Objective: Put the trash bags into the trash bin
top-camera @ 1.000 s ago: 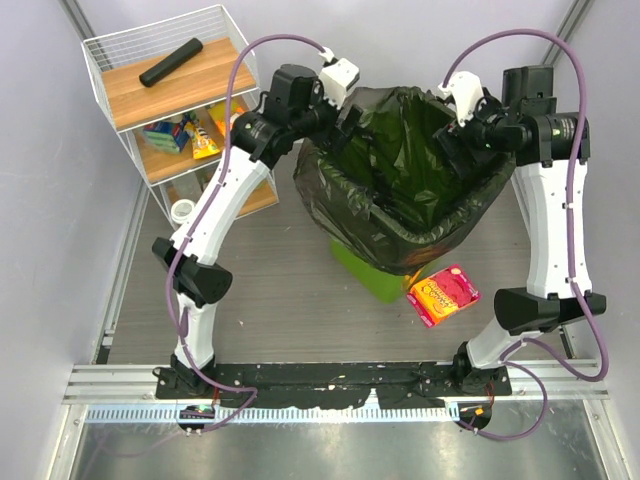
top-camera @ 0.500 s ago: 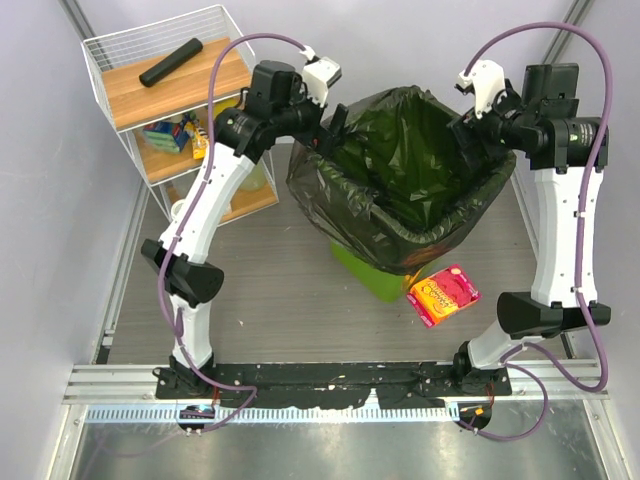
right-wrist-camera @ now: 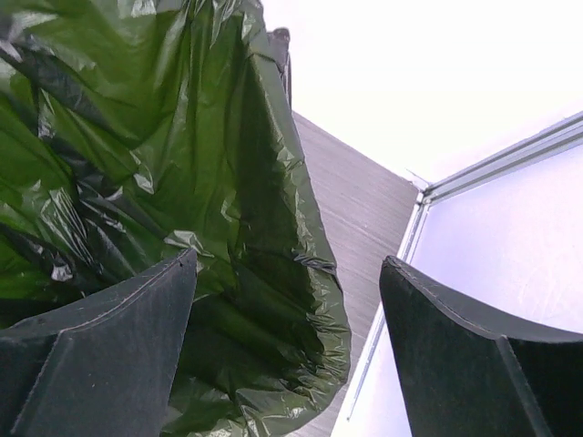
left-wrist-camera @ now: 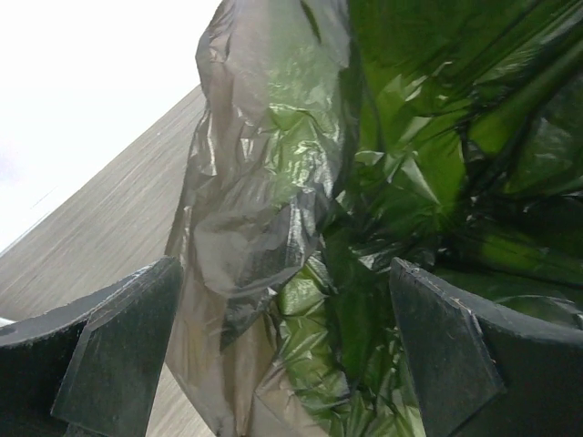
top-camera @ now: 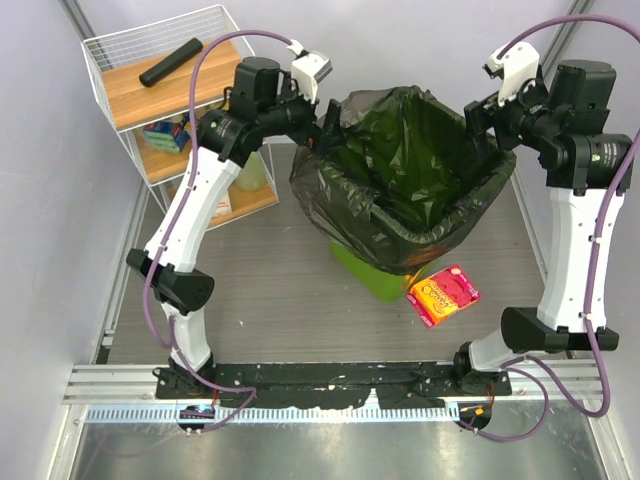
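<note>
Grey wood-grain surface (top-camera: 250, 290), pale walls on three sides. The trash bin (top-camera: 365, 268) stands below and between both end effectors. The trash bags (top-camera: 400, 170) are draped over its rim with the mouth open. The skirt hangs down outside, so only a low green corner shows.

Left end effector (top-camera: 326, 117): fingers apart. A crumpled fold of the film's corner lies between them, unpinched. Right end effector (top-camera: 479, 112): fingers apart. The film's edge sits ahead and toward its right finger, with bare surface beyond its right finger.

Judgement: the step in hand is seating the film into the trash bin.
- Centre each corner fold between the fingers before closing. The right one looks off to one side.
- Pinch several layers, since a single thin layer may slip or tear.
- Move both arms together and keep the mouth taut. Uneven pull could drag the film off the far rim or tip the light trash bin.
- Press the slack down inside and keep it off the rim.

A pink packet (top-camera: 444, 293) lies below the right end effector, just beside the trash bin. Keep clear of it.
</note>
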{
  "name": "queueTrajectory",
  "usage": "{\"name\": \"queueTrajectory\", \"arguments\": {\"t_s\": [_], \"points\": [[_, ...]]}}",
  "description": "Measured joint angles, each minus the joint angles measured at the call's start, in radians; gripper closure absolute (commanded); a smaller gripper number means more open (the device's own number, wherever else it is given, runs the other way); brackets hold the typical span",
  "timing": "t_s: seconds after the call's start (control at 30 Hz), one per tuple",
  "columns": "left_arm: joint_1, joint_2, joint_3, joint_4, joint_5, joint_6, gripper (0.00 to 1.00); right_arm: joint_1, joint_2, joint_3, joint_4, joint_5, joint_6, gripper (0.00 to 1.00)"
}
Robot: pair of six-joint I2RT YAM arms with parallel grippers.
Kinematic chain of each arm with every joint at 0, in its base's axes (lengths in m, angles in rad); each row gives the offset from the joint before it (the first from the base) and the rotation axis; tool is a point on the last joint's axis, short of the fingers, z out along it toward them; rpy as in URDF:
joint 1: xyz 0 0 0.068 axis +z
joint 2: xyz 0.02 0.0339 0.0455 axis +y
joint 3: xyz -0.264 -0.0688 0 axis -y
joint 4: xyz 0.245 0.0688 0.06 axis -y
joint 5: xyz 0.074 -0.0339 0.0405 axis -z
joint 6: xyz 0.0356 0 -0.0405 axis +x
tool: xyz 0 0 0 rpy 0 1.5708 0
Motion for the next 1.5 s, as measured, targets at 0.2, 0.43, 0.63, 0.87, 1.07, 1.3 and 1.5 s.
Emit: {"name": "queueTrajectory", "arguments": {"t_s": [0.2, 0.43, 0.63, 0.87, 1.07, 1.3, 1.5], "points": [[0.013, -0.040, -0.025, 0.040, 0.032, -0.064, 0.00, -0.033, -0.050, -0.072, 0.082, 0.001, 0.069, 0.14], [0.042, -0.244, -0.196, 0.117, -0.152, -0.101, 0.00, -0.099, -0.135, -0.237, 0.238, 0.059, 0.183, 0.14], [0.113, -0.461, -0.422, 0.199, -0.335, -0.113, 0.00, -0.140, -0.169, -0.277, 0.319, 0.134, 0.267, 0.12], [0.130, -0.594, -0.621, 0.250, -0.473, -0.099, 0.00, -0.167, -0.201, -0.306, 0.391, 0.243, 0.338, 0.11], [0.130, -0.648, -0.770, 0.307, -0.508, -0.084, 0.00, -0.168, -0.247, -0.378, 0.427, 0.318, 0.354, 0.11], [0.130, -0.703, -0.849, 0.343, -0.519, -0.077, 0.00, -0.169, -0.294, -0.451, 0.442, 0.333, 0.365, 0.11], [0.130, -0.753, -0.875, 0.371, -0.521, -0.078, 0.00, -0.169, -0.346, -0.512, 0.463, 0.342, 0.365, 0.11]]}}
